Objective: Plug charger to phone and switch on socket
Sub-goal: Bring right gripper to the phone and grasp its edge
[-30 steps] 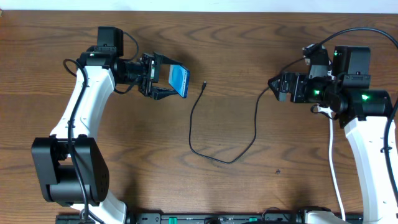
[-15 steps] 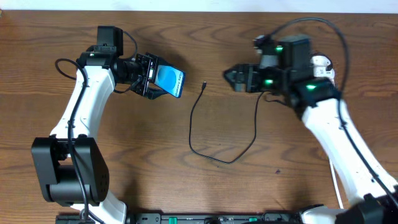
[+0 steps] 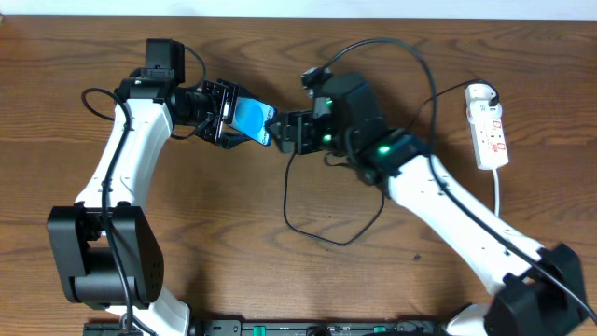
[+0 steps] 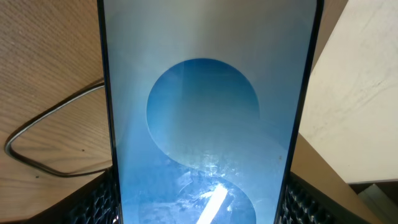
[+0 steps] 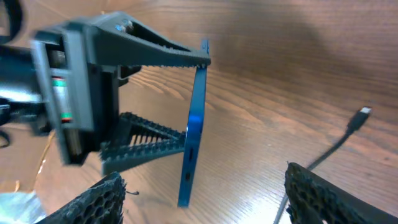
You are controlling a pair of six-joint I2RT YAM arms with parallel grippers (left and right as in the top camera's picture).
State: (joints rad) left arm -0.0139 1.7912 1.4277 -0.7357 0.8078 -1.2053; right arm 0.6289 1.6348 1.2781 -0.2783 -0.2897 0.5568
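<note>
Two arms on my table (image 3: 187,271), and one of everything else; far left, my left gripper (image 3: 248,122) is clamped on the one phone (image 4: 205,112), holding it on edge with the blue screen lit; just to its right, my right gripper (image 3: 276,132) has its fingers spread wide with the phone's free edge between them; the single black cable (image 3: 286,191) loops on the wood below, its plug tip (image 5: 362,113) lying free near the phone; far right, one white power strip (image 3: 489,126), well apart.
</note>
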